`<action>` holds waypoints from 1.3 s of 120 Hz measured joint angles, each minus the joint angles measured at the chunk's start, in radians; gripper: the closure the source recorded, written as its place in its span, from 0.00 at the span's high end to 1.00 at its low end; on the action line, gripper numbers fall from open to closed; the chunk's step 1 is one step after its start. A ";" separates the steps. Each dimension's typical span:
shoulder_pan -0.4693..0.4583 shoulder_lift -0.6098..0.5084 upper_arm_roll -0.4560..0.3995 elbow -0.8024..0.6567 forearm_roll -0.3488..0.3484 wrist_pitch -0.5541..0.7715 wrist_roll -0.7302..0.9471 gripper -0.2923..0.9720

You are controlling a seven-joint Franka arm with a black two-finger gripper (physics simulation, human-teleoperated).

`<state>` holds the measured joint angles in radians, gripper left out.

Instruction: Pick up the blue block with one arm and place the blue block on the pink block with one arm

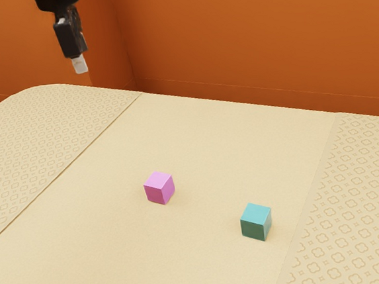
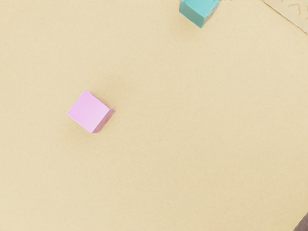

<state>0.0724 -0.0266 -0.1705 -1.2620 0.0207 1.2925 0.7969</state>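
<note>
The blue block [image 1: 256, 220], a teal-blue cube, rests on the tan table toward the exterior view's right and near the front. The pink block [image 1: 159, 187] sits on the table to its left, a few block widths away, and the two do not touch. My gripper [image 1: 79, 64] hangs high above the table's far left part, well away from both blocks and holding nothing. From the wrist view I look down on the pink block [image 2: 90, 111] and on the blue block [image 2: 197, 10], which the picture's edge cuts off.
The table's plain middle strip [image 1: 209, 140] is flanked by patterned cloth on the left [image 1: 37, 142] and on the right [image 1: 361, 207]. An orange wall [image 1: 253, 37] stands behind the table. A corner of the patterned cloth [image 2: 288, 12] lies beside the blue block.
</note>
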 joint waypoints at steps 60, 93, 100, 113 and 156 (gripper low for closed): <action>-0.090 -0.141 -0.089 -0.425 -0.006 0.133 0.150 0.77; -0.193 0.085 -0.202 -0.373 -0.039 0.280 0.285 0.77; -0.202 0.136 -0.203 -0.325 -0.037 0.301 0.292 0.77; -0.190 0.226 -0.201 -0.256 -0.033 0.328 0.295 0.77; -0.286 0.516 -0.194 -0.039 0.104 0.374 0.227 0.77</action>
<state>-0.2133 0.4894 -0.3649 -1.3014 0.1251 1.6664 1.0243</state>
